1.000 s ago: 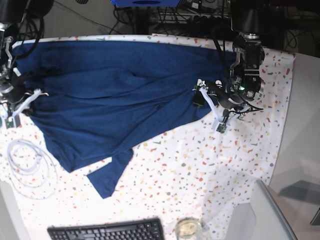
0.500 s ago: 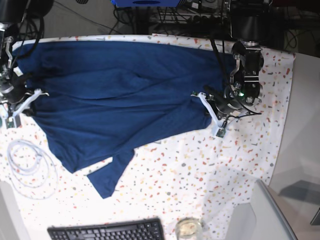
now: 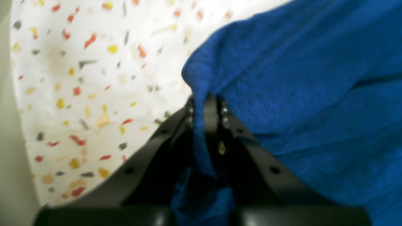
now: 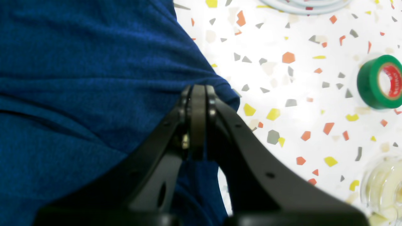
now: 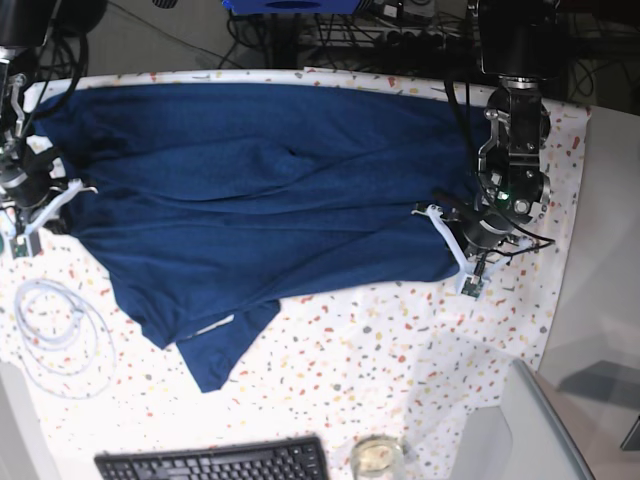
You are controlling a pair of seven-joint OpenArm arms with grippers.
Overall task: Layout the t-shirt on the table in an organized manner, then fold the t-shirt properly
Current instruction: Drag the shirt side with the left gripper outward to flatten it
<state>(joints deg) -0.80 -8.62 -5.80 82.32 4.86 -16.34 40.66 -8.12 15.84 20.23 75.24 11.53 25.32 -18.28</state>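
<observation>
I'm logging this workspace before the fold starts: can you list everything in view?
t-shirt: one, dark navy, spread across the table's far half.
table: one, white cloth with coloured flecks.
cable coil: one, white, beside the shirt's lower corner.
tape roll: one, green, on the cloth.
keyboard: one, black, near edge.
glass jar: one, clear, beside the keyboard.
left claw: shut on the shirt's edge.
right claw: shut on the shirt's edge.
</observation>
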